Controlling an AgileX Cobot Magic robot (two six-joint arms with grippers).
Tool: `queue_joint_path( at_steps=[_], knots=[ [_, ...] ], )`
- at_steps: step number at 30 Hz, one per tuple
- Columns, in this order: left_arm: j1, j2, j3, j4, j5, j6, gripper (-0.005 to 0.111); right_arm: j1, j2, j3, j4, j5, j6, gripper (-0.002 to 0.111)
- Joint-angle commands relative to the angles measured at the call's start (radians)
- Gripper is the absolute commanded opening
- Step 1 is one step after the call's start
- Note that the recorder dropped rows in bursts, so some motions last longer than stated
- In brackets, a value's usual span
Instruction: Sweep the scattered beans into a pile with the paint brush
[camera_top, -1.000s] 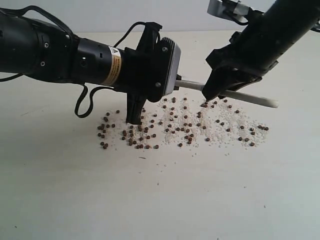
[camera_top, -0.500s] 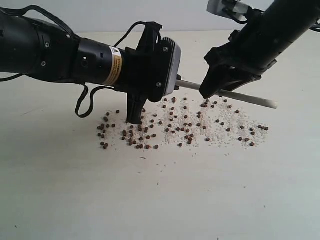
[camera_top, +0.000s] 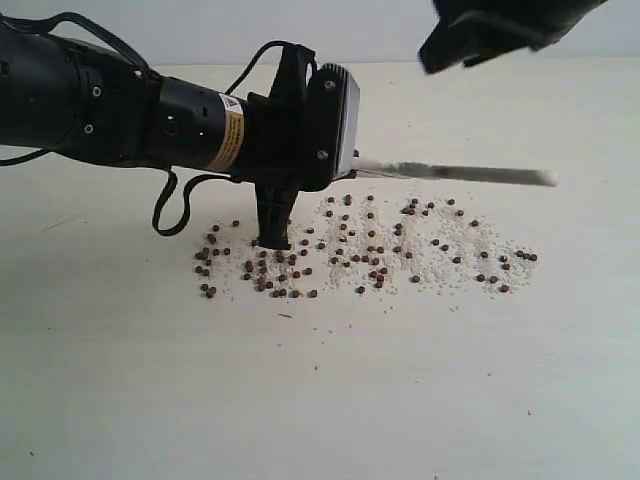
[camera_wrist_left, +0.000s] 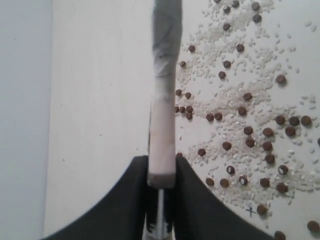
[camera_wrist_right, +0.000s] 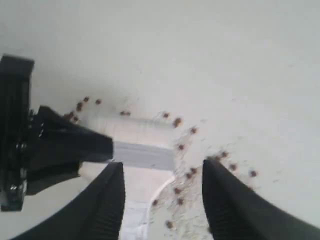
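The paint brush (camera_top: 455, 173) sticks out level to the right above the table, edge-on. My left gripper (camera_top: 345, 165) is shut on its pale handle (camera_wrist_left: 162, 145), with the grey ferrule (camera_wrist_left: 166, 45) beyond the jaws. The beans (camera_top: 370, 245) lie scattered on pale crumbs under and in front of the brush, densest at the left end (camera_top: 270, 275). My right gripper (camera_top: 450, 50) hangs open high at the top right, well above the brush, holding nothing. Its wrist view looks down on the ferrule (camera_wrist_right: 142, 155) and some beans (camera_wrist_right: 185, 172).
The cream table (camera_top: 320, 400) stretches bare in front of the bean patch. A black cable (camera_top: 165, 205) loops down from the left arm (camera_top: 90, 100) close to the leftmost beans. A grey wall (camera_top: 300, 25) stands behind the table.
The right gripper, which was around the brush, has opened and risen up and away to the top right. The left gripper has kept its hold on the brush.
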Motion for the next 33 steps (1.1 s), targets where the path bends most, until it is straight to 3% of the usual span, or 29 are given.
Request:
queue_joint_path(
  at_steps=[1, 5, 10, 14, 19, 25, 33],
  knots=[
    [0.009, -0.021, -0.004, -0.014, 0.006, -0.209, 0.0, -0.06, -0.159, 0.026, -0.127, -0.111, 0.09, 0.044],
    [0.045, -0.066, -0.004, -0.005, -0.026, -0.434, 0.0, -0.094, -0.311, 0.131, -0.172, -0.24, 0.115, 0.037],
    [0.117, -0.13, 0.016, 0.056, -0.22, -0.685, 0.0, -0.098, -0.553, 0.328, -0.136, -0.471, 0.115, 0.015],
    [0.176, -0.157, 0.073, 0.068, -0.338, -0.772, 0.0, -0.098, -0.749, 0.47, -0.078, -0.604, 0.124, 0.0],
    [0.224, -0.157, 0.164, 0.003, -0.465, -0.768, 0.0, -0.098, -0.862, 0.593, -0.078, -0.627, 0.124, 0.0],
    [0.227, -0.157, 0.237, -0.133, -0.633, -0.657, 0.0, -0.096, -0.813, 0.611, -0.012, -0.481, 0.158, 0.0],
    [0.227, -0.157, 0.282, -0.175, -0.685, -0.594, 0.0, -0.096, -0.673, 0.611, 0.51, -0.483, -0.217, 0.0]
  ],
)
